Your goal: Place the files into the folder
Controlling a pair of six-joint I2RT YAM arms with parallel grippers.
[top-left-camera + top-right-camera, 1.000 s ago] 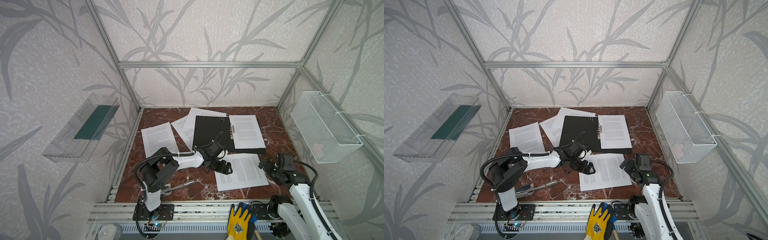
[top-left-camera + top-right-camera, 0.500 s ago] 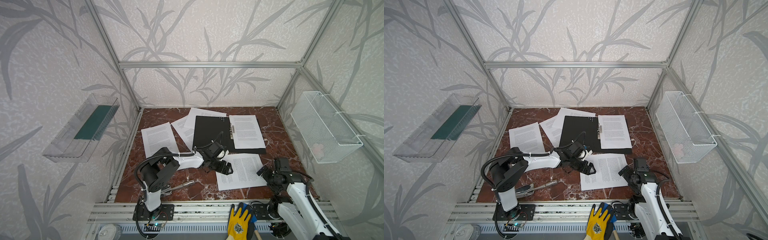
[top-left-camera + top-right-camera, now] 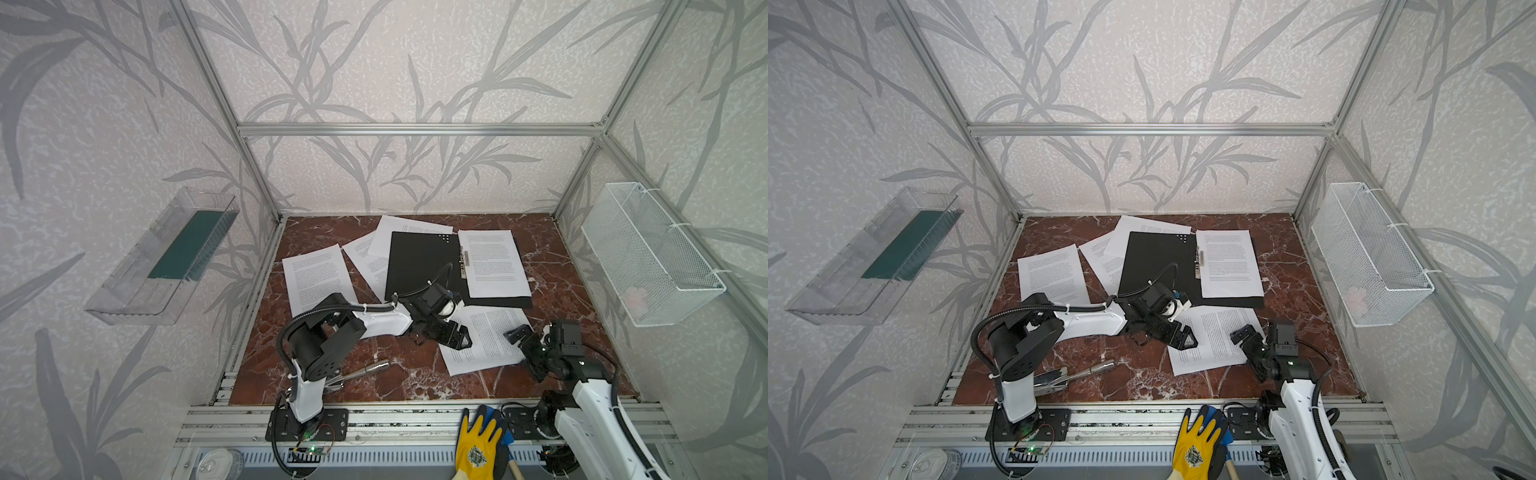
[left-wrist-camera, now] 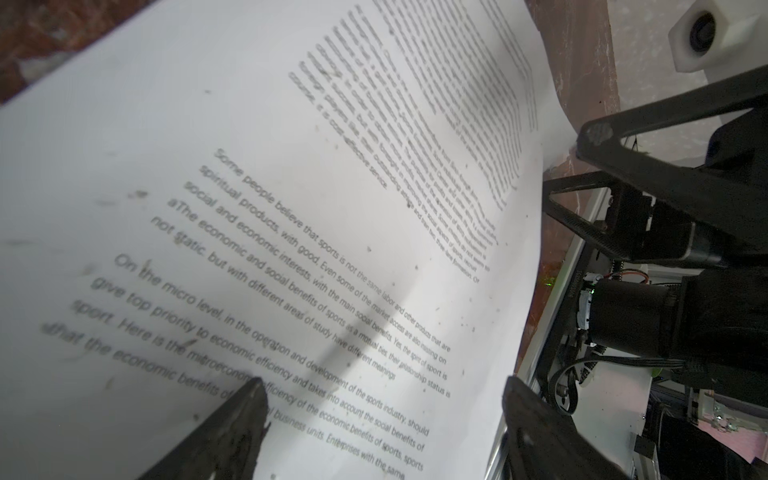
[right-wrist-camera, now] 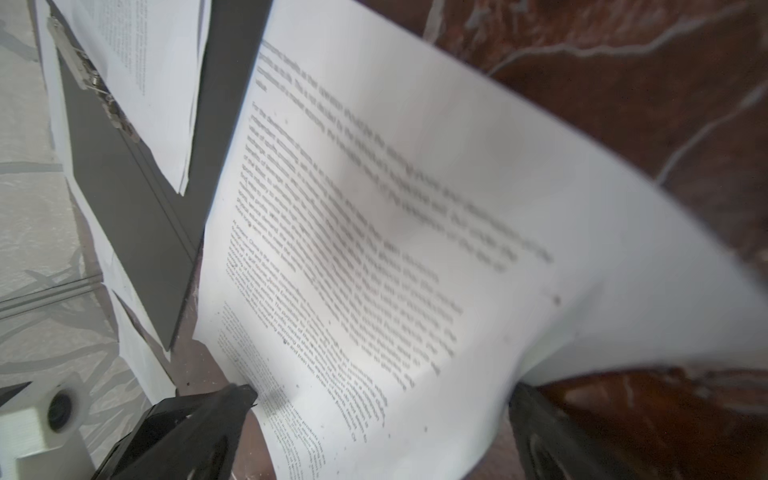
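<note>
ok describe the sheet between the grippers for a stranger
On the red marble table lies an open black folder. The sheet is by its near edge, between left gripper and right gripper; every other sheet is beside, behind or on the folder.

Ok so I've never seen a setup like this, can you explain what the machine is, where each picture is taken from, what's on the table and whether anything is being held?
These are two small robot arms fixed at the table's front edge, each ending in a two-fingered gripper. The two wide pictures come from one camera pair overhead; the two close-ups come from cameras on the arms' wrists. On the red marble table lies an open black folder with one printed sheet on its right half; more sheets lie loose around it. The left gripper hangs over the near sheet, and the right gripper is at its opposite edge, which curls upward. Both grippers are open, so nothing is held.
</note>
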